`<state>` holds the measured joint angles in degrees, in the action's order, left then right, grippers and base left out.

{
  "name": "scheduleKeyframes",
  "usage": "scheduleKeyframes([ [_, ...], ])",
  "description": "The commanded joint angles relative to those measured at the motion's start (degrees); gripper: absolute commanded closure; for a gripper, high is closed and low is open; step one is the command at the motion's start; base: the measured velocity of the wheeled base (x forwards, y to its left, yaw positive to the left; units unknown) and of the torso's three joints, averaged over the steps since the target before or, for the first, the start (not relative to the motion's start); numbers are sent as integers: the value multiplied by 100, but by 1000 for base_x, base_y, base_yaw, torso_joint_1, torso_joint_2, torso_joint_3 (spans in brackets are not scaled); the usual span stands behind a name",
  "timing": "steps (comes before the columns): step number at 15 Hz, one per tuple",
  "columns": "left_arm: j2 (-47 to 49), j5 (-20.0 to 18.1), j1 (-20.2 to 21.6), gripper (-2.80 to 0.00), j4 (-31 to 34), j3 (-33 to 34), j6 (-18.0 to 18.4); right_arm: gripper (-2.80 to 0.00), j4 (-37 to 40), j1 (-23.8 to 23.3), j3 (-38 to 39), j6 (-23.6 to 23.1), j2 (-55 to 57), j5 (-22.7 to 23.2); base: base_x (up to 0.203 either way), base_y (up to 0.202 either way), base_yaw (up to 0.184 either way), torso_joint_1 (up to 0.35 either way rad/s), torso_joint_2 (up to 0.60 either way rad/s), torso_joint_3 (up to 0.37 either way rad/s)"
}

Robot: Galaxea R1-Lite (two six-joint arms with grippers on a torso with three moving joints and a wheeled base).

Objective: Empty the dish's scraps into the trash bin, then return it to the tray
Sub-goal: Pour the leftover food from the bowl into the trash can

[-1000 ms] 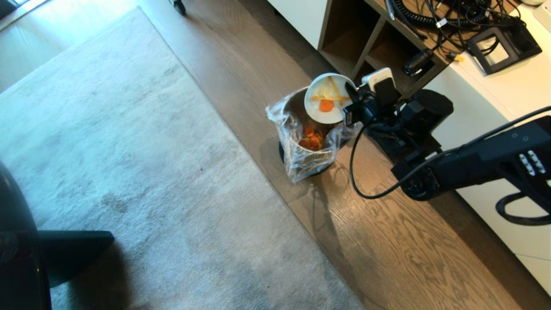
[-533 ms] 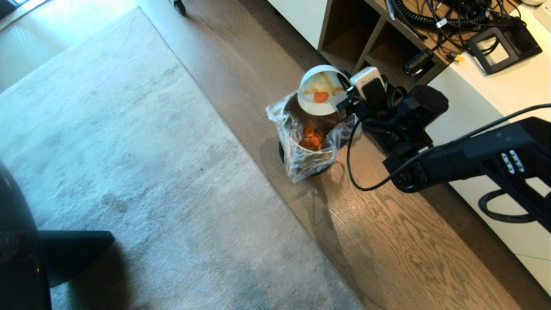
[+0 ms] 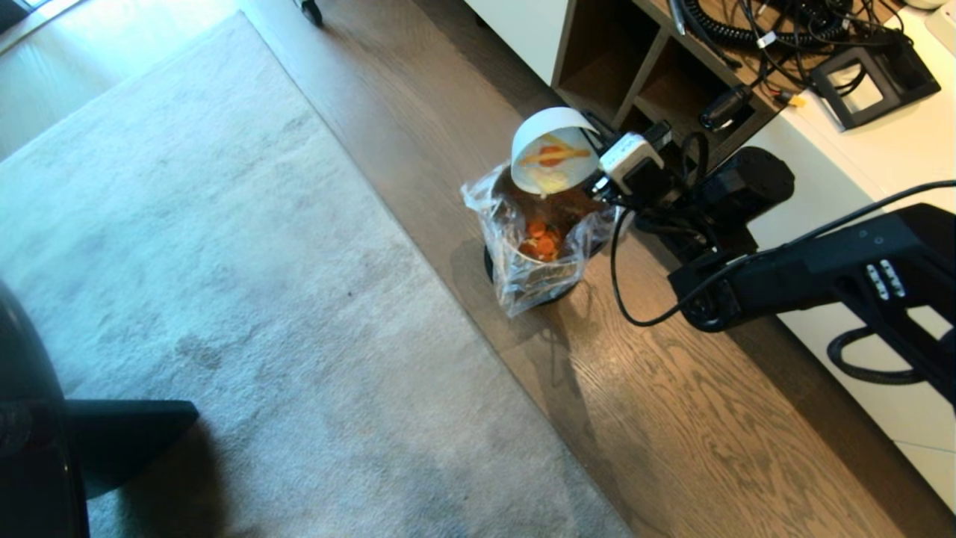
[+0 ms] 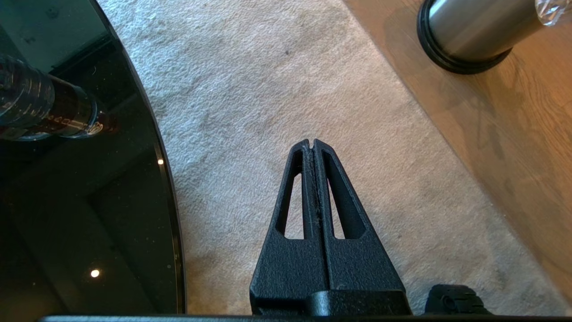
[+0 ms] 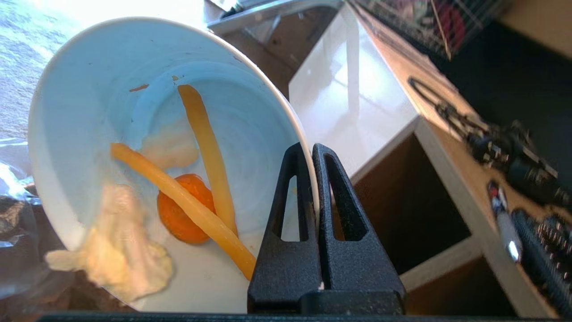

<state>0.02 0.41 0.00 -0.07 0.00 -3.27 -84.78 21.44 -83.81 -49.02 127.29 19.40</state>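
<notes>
Over the small brushed-steel trash bin (image 3: 534,254) with its clear plastic liner, my right gripper (image 5: 313,152) is pinched tight on the rim of the small white ceramic bowl (image 3: 553,157), tipped steeply toward the opening. Orange pieces already lie in the bin, yet pale peel bits, yellow strips and an orange slice (image 5: 181,214) cling inside the bowl, so emptying is unfinished; the tray is nowhere in view. My left gripper (image 4: 312,145) hangs closed and empty above the grey rug (image 3: 224,299). Just beside the bin stands an open wooden shelf unit (image 3: 620,67).
</notes>
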Motion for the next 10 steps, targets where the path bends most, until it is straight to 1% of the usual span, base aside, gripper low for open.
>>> scheduleKeyframes([
  [1, -2, 2, 0, 0, -1, 0, -6, 0, -53, -15, -28, -86, 13, 99, 0, 0, 0, 0, 0, 0],
  [3, -2, 2, 0, 0, -1, 0, -5, 0, -44, -17, -234, -99, 60, 191, 0, 0, 0, 0, 0, 0],
  [5, -2, 2, 0, 0, -1, 0, -7, 0, -53, -68, -344, -269, 126, 518, 0, 0, 0, 0, 0, 0],
  [6, -2, 2, 0, 0, -1, 0, 2, 0, -48, -124, -362, -305, 123, 761, 0, 0, 0, 0, 0, 0],
  [9, -2, 2, 0, 0, -1, 0, 0, 0, -41, -184, -459, -552, 129, 1140, 0, 0, 0, 0, 0, 0],
  [10, -2, 2, 0, 0, -1, 0, -7, 0, -39, -184, -487, -568, 129, 1163, 0, 0, 0, 0, 0, 0],
])
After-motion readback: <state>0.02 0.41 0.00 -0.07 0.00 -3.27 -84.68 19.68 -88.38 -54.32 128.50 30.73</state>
